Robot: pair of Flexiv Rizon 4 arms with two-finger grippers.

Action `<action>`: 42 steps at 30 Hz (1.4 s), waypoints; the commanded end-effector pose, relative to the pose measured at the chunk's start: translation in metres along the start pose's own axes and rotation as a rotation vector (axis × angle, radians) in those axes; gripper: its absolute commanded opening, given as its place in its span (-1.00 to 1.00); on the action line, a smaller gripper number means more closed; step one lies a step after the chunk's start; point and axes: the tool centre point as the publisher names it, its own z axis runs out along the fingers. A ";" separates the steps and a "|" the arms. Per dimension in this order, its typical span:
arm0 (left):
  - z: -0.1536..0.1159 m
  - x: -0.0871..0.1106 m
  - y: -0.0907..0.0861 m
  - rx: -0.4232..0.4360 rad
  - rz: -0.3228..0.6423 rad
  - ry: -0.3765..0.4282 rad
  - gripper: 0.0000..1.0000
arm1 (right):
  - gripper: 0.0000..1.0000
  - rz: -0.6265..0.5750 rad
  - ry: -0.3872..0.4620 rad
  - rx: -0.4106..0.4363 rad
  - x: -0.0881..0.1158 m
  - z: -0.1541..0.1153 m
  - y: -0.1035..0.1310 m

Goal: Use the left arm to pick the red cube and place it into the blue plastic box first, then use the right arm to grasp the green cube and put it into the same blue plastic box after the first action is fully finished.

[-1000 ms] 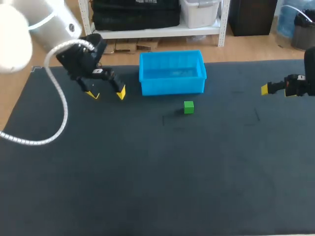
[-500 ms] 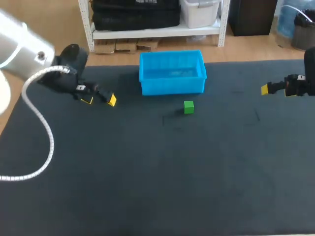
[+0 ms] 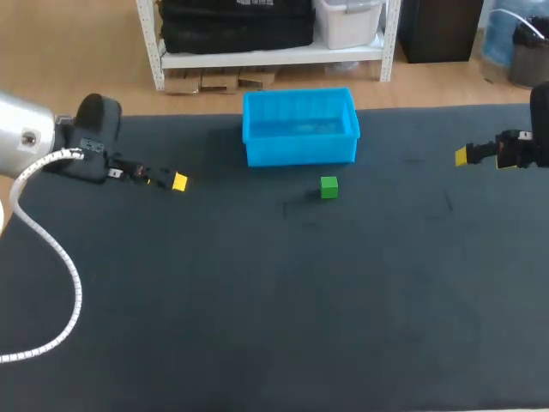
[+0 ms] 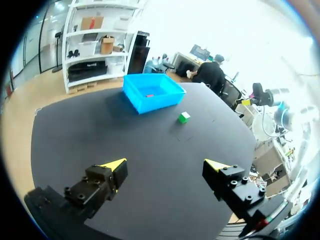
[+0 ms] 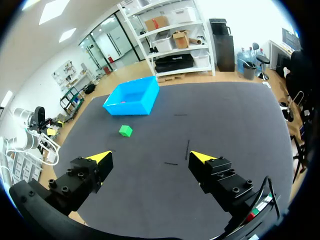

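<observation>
**Both end effectors empty, green cube on the counter by the box**

The box (image 3: pixel 300 129) is blue and open-topped. It stands on the dark counter (image 3: pixel 274 300) near the far edge, a little right of the middle in the head view. The green cube (image 3: pixel 328 187) lies on the counter on the robot's side of the box, close to its right front corner. It does not touch the box.

In the left wrist view a small red spot shows on the floor of the box (image 4: pixel 152 91), probably the red cube (image 4: pixel 149 95). It is too small there to be sure of its shape, and the head view does not show it plainly.

The left end effector (image 3: pixel 163 179) is over the left part of the counter, well apart from the box and off to its left. Its own wrist view shows the left end effector (image 4: pixel 165 165) with fingers spread wide and nothing between them. The box and the green cube (image 4: pixel 184 117) are far ahead of it.

The right end effector (image 3: pixel 467 155) is at the counter's right side, well apart from both the box and the green cube. In the right wrist view the right end effector (image 5: pixel 151 156) also has its fingers wide apart and holds nothing. The green cube (image 5: pixel 125 131) and the box (image 5: pixel 132 97) lie ahead of it, the cube nearer than the box.
</observation>
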 end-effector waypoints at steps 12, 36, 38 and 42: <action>-0.005 -0.003 0.003 0.008 0.045 -0.005 1.00 | 1.00 -0.001 0.001 0.000 0.000 0.000 0.000; -0.005 -0.003 0.003 0.008 0.045 -0.005 1.00 | 1.00 -0.114 0.480 0.485 -0.059 0.056 0.026; -0.005 -0.003 0.003 0.008 0.045 -0.005 1.00 | 1.00 -0.119 0.489 0.488 -0.059 0.061 0.029; -0.005 -0.003 0.003 0.008 0.045 -0.005 1.00 | 1.00 -0.124 0.498 0.475 -0.058 0.075 0.036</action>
